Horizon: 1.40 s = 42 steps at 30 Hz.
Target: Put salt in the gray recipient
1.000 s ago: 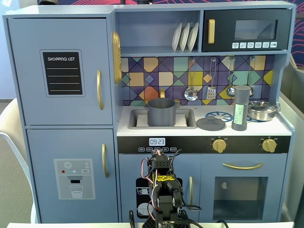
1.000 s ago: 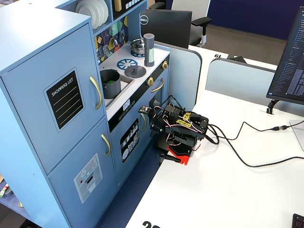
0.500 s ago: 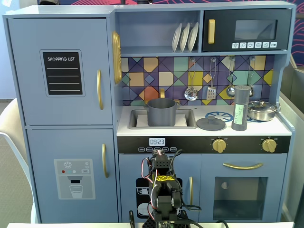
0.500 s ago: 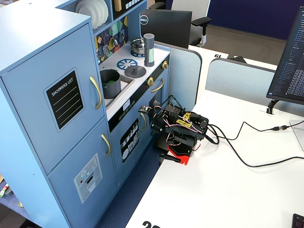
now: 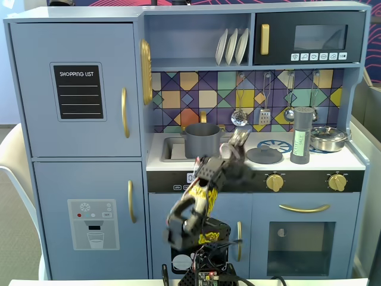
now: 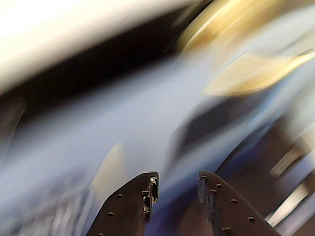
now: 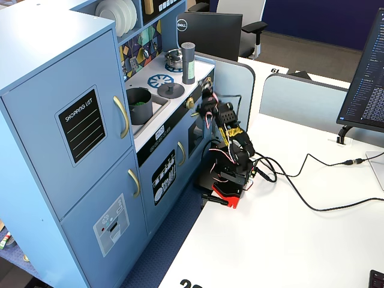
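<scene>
the toy kitchen [image 5: 77,149] filled nearly the whole frame in the front fixed view and about the left half of the side-on 1, with the white table [image 7: 288,240] at its lower right. half a second before, the arm sat folded low at the bottom centre of the front fixed view, below the clock; now it had swung up, blurred with speed, its elbow in front of the clock and its tip at counter height. i judged that as the opening reach, with nothing yet gripped and the whole task ahead.

the gray pot [image 5: 202,140] stood in the sink at centre frame, and seemed to hold something green [image 7: 138,103] in the side-on view. the flat lid [image 5: 264,155] lay on the counter to its right. the salt shaker [image 5: 301,135] stood upright further right, beside the steel pan [image 5: 328,138].

the pincer [image 5: 238,140] hovered between pot and lid in the front view, well apart from the shaker, which lay to its right. in the smeared wrist view the pincer [image 6: 177,184] showed 2 fingers slightly parted, pinching nothing.
</scene>
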Tool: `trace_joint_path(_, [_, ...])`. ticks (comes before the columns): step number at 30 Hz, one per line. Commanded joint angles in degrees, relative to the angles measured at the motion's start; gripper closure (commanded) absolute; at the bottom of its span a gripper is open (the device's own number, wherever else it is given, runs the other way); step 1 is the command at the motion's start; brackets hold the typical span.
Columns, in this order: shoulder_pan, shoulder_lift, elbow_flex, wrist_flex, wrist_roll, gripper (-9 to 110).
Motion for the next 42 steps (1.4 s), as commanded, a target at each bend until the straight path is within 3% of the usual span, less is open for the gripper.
trace_joint_path(1, [6.33, -11.16, -13.8, -11.95, 3.08, 82])
trace_joint_path(5, [7.38, -18.11, -17.31, -26.98, 4.31, 63])
trace_joint_path(10, [7.29, -26.28, -19.6, -41.75, 2.64, 55])
trace_joint_path(18, [8.09, -40.87, -29.97, -47.9, 3.25, 40])
trace_joint_path(32, [7.73, -60.47, -38.32, -63.11, 2.46, 40])
trace_joint_path(42, [6.15, -76.38, -54.14, -65.04, 1.76, 46])
